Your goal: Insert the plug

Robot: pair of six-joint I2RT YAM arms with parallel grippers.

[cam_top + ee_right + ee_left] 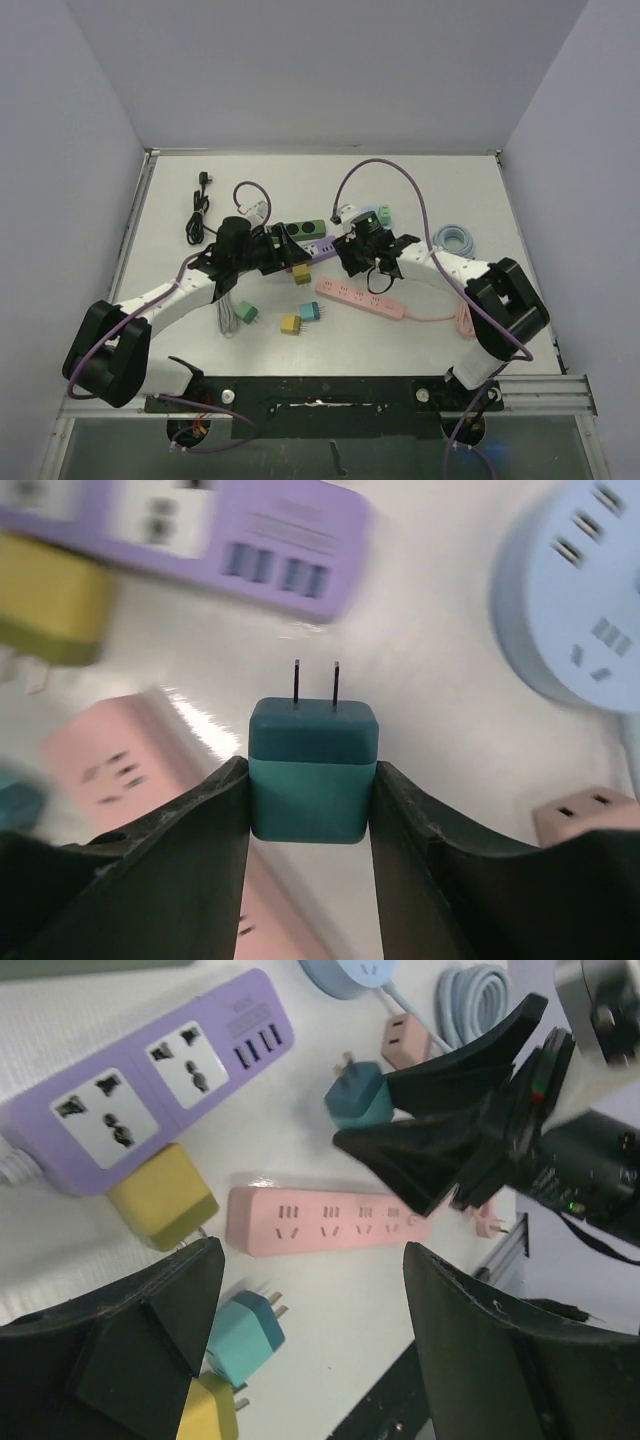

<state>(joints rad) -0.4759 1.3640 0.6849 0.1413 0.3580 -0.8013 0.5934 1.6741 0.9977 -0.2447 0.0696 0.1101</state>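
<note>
Pinching teal plug (313,742), right hand (312,780) hides its sides

Robot lab test cell: a bare white table (300,180) boxed in by blank pale walls (60,150), with a metal rail (540,385) at the near edge where the left arm (170,295) and right arm (455,268) are mounted. No furniture or decor. The only items are electrical props: purple power strip (215,1020), pink power strip (360,298), round blue socket (580,600), teal plug (312,770), yellow plug (290,323), coiled cable (455,238).
</note>
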